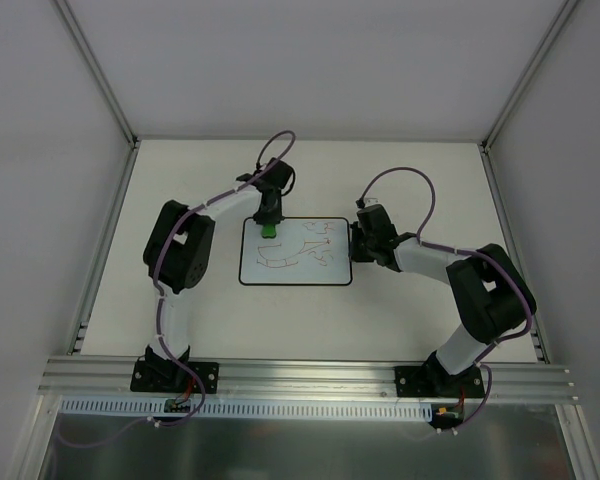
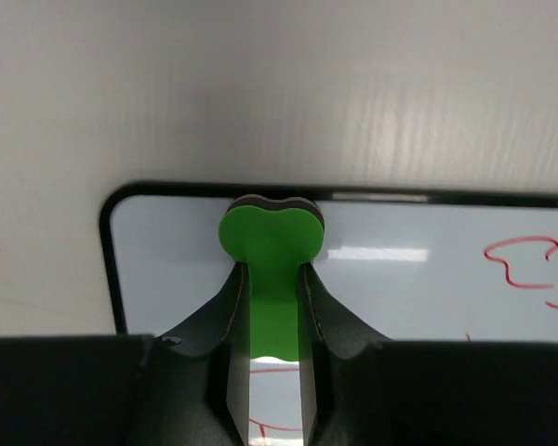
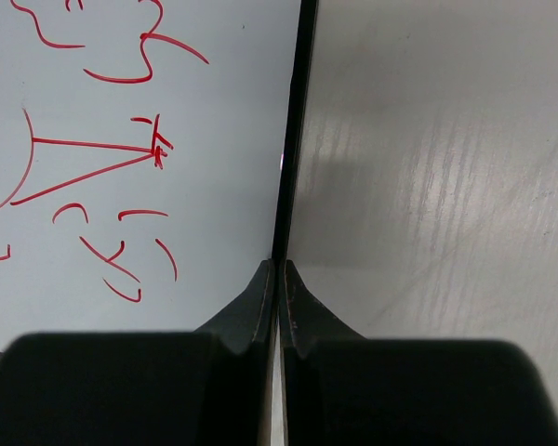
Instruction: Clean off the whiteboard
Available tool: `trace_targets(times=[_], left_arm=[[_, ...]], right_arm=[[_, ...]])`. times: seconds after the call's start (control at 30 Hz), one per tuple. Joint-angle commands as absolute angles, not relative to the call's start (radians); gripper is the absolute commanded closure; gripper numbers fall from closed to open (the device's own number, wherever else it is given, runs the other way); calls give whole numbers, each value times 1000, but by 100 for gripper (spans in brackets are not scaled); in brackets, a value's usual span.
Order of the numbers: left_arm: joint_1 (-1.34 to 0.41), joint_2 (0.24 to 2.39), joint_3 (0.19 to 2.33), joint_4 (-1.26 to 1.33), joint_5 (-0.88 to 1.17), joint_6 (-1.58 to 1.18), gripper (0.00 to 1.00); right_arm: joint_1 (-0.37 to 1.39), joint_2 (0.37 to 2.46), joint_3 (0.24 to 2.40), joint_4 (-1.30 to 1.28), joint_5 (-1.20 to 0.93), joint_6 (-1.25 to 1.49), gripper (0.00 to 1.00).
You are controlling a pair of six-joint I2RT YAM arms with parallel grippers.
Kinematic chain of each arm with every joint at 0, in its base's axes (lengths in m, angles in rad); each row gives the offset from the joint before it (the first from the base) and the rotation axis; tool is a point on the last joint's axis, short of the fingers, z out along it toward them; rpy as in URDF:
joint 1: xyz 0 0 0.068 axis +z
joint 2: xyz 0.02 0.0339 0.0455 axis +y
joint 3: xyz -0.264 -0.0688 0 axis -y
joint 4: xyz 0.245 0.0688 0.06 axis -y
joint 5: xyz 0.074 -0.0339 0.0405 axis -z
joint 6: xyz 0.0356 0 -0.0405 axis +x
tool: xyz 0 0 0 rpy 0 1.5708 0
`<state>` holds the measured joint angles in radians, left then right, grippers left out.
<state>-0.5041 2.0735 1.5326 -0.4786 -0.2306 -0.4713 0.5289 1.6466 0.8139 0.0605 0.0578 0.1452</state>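
Observation:
The whiteboard point(image 1: 296, 252) lies flat in the middle of the table, white with a thin black rim and red scribbles. My left gripper point(image 1: 268, 226) is shut on the small green eraser block point(image 2: 272, 243), which rests on the board's far left part near its top rim point(image 2: 400, 196). My right gripper point(image 1: 355, 243) is shut on the board's right rim point(image 3: 298, 139), pinching the thin edge between its jaws. Red marks point(image 3: 93, 158) fill the board surface left of that rim.
The pale tabletop point(image 1: 420, 180) surrounds the board. Grey enclosure walls stand at the back and sides. An aluminium rail point(image 1: 310, 375) with both arm bases runs along the near edge.

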Motion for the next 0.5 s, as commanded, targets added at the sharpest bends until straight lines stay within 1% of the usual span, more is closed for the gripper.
trace_targets(times=[0.0, 0.1, 0.23, 0.3, 0.47], left_arm=[[-646, 2143, 1491, -638, -150, -479, 100], [-719, 2114, 1451, -637, -106, -509, 100], [-723, 2033, 1330, -637, -168, -546, 100], [-698, 1999, 1283, -637, -213, -563, 100], [-555, 1921, 1167, -629, -273, -597, 100]], right_arm=[[538, 1671, 770, -41, 97, 126, 100], [538, 1666, 765, -41, 100, 127, 100], [538, 1654, 758, -41, 101, 126, 100], [538, 1651, 753, -37, 101, 123, 100], [538, 1658, 750, -26, 84, 123, 100]])
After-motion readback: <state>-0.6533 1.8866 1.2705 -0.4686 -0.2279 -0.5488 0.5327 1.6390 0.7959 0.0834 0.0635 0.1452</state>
